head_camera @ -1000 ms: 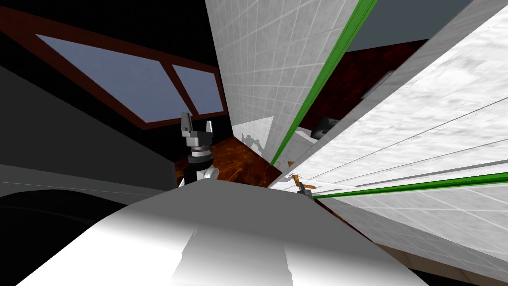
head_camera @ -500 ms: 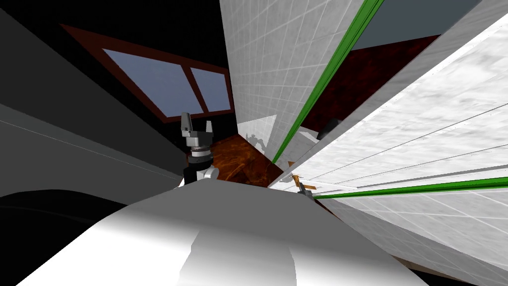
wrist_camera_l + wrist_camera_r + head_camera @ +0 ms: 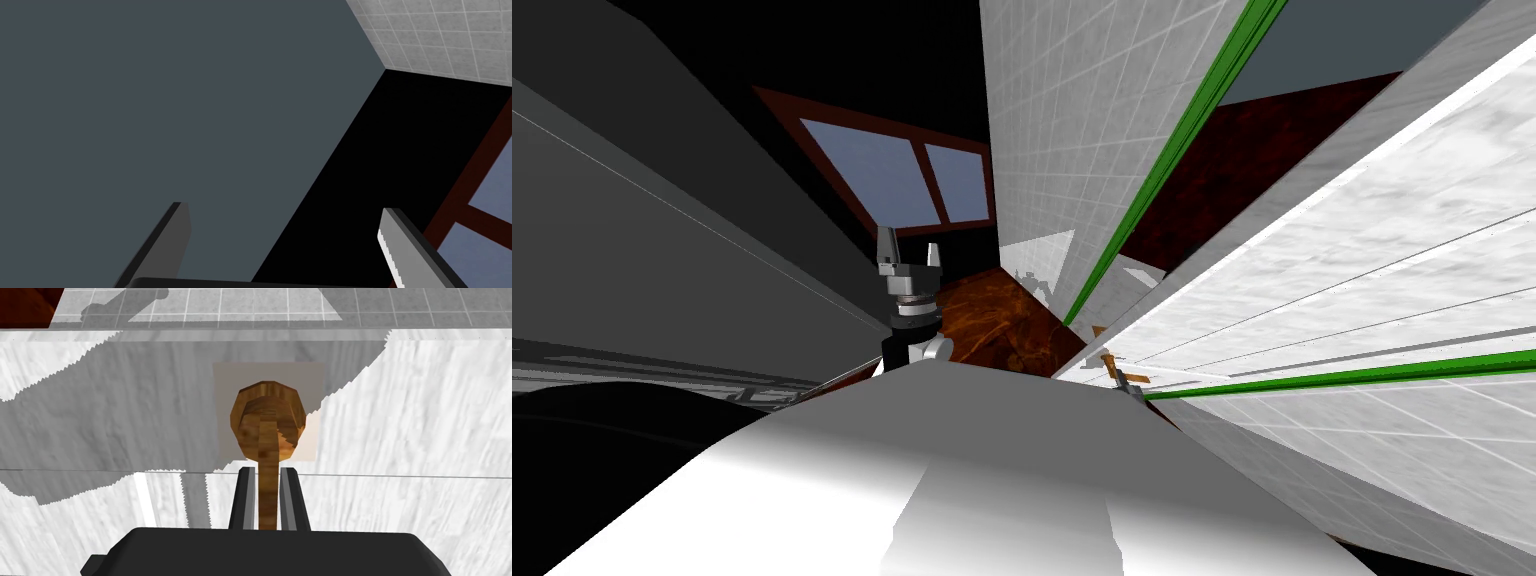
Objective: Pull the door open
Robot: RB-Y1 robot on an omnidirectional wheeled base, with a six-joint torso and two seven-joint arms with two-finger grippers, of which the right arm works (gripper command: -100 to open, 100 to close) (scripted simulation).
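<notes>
A white, streaked door (image 3: 1362, 260) runs along my right side, with its face (image 3: 410, 428) close in the right wrist view. A brown wooden lever handle (image 3: 267, 438) sits on a pale square plate (image 3: 310, 378). My right gripper (image 3: 267, 483) is shut on the lever's bar, one finger on each side. In the head view the handle (image 3: 1122, 376) shows small beside my chest. My left gripper (image 3: 908, 255) is raised ahead of my chest, open and empty, its fingers (image 3: 400, 250) wide apart.
A white tiled wall (image 3: 1082, 130) with a green edge strip (image 3: 1162, 170) stands ahead. Brown floor (image 3: 992, 320) lies between it and a dark grey wall (image 3: 662, 240) on the left. A window with a dark red frame (image 3: 897, 180) is further back.
The whole head view has shifted: the window and grey wall slid right and toward the centre, so I have turned. Both grippers hold the same pose relative to my chest.
</notes>
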